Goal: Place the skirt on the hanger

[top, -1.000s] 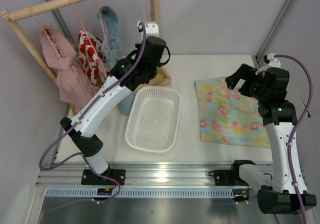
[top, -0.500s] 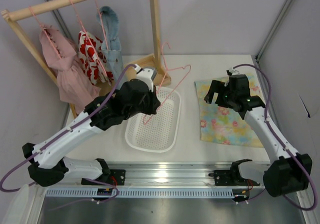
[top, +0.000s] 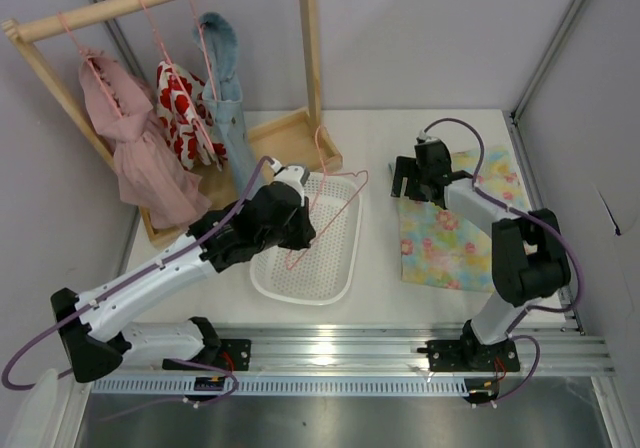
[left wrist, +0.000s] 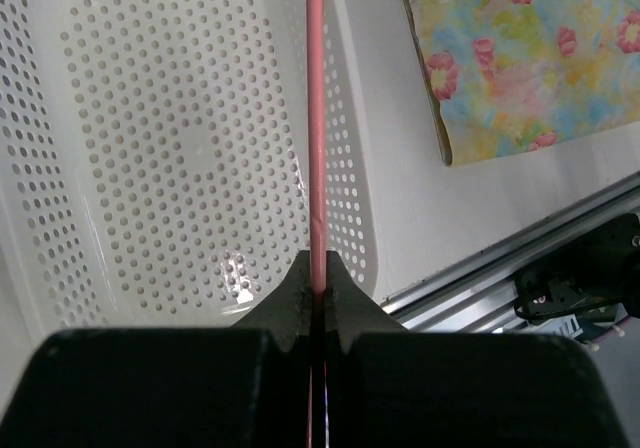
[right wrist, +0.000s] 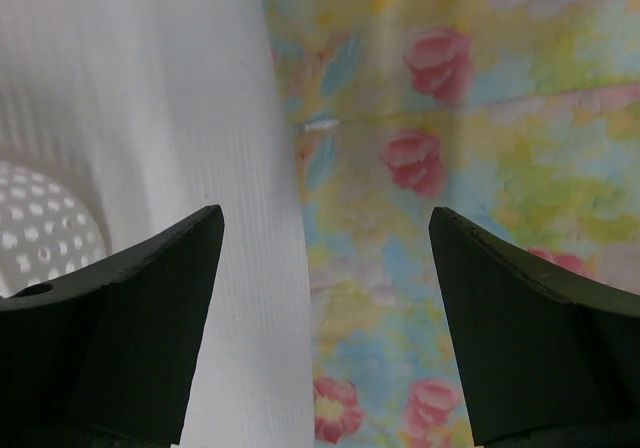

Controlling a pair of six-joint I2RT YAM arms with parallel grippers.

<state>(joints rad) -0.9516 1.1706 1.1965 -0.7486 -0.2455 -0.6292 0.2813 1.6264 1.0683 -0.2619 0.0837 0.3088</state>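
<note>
On the right half of the table [top: 380,263] the skirt [top: 465,233] lies flat and spread out, well apart from the hanger [left wrist: 316,118], which is up over the white basket [top: 262,258]. The left gripper [left wrist: 317,268] has its jaws pinched tight on the pink wire, and the hanger's hook points away toward the far side of the table. The right gripper [right wrist: 325,218] hangs low over the skirt's far left corner with its jaws spread wide and nothing between them. In the wrist view one finger is above bare table and the other above the flowered cloth, so they straddle the skirt's left edge. The step in hand looks like taking hold of that edge. To do it well, the right gripper should come straight down until both fingertips meet the surface, then close slowly so the cloth bunches up into the pinch instead of sliding away. A bite close to the corner, where a seam shows, should hold more firmly than one in the thin middle. The left gripper does best to hold the hanger level and steady, clear of the basket rim, until the skirt is lifted
</note>
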